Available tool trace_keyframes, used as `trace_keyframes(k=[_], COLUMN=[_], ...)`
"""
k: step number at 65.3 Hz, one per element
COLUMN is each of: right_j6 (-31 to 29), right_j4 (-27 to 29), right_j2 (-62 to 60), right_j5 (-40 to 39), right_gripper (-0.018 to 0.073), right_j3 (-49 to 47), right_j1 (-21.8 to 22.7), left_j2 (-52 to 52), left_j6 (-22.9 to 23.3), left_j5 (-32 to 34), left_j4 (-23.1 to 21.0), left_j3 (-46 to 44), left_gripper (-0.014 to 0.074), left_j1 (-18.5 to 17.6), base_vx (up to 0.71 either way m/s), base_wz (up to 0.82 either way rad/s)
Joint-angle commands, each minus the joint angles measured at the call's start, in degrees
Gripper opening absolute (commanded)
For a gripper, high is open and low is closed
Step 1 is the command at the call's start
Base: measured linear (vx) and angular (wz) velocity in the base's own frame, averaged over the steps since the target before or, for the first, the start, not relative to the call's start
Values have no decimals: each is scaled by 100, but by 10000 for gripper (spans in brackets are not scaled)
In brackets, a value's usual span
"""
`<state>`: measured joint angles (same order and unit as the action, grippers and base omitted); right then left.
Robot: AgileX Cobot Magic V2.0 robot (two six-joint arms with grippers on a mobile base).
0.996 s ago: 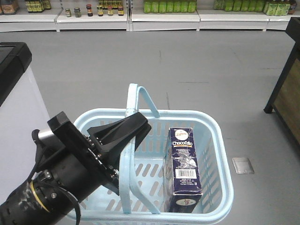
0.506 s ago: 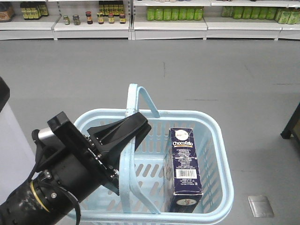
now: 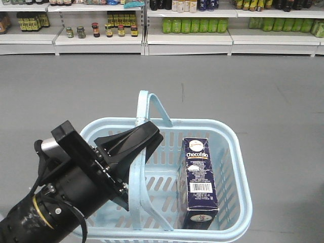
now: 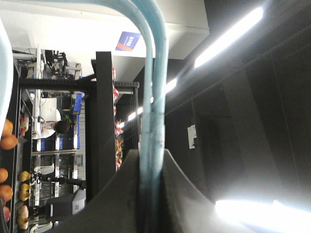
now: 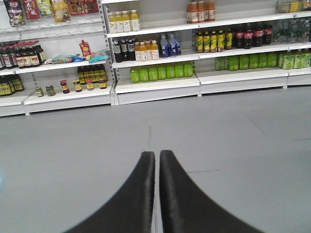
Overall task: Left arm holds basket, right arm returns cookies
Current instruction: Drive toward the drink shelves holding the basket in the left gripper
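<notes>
Your left tool (image 3: pixel 152 136) is clamping the basket (image 3: pixel 202 123) by its handles (image 3: pixel 144 101), right tool (image 5: pixel 158 154) closed; off-centre cookies (image 3: pixel 200 174) are possibly levering it loose.

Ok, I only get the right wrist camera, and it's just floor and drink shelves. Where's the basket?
Observer: In the front view the basket hangs below the left end effector, which is shut on its handles.
Operator: Are the cookies inside it?
Observer: Yes, the cookies are inside, along the basket's right wall.
Operator: Is anything else in there?
Observer: Nothing else shows, but the left arm hides part of the left side.
</notes>
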<state>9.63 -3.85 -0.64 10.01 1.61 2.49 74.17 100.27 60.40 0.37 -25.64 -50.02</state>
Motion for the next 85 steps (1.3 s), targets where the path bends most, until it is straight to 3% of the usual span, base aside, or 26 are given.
trace_keyframes(k=[1, 85], right_j6=[-34, -34], right_j4=[-63, -63], right_j2=[-73, -73], right_j5=[-406, -411], right_gripper=[-3, -3], right_j3=[101, 101], right_j1=[41, 41], left_j2=[-152, -152], left_j6=[-17, -17], left_j5=[753, 748], left_j4=[-37, -37], left_j3=[-189, -189], left_gripper=[0, 0], left_j1=[-34, -34], base_vx=[56, 54], base_wz=[4, 0])
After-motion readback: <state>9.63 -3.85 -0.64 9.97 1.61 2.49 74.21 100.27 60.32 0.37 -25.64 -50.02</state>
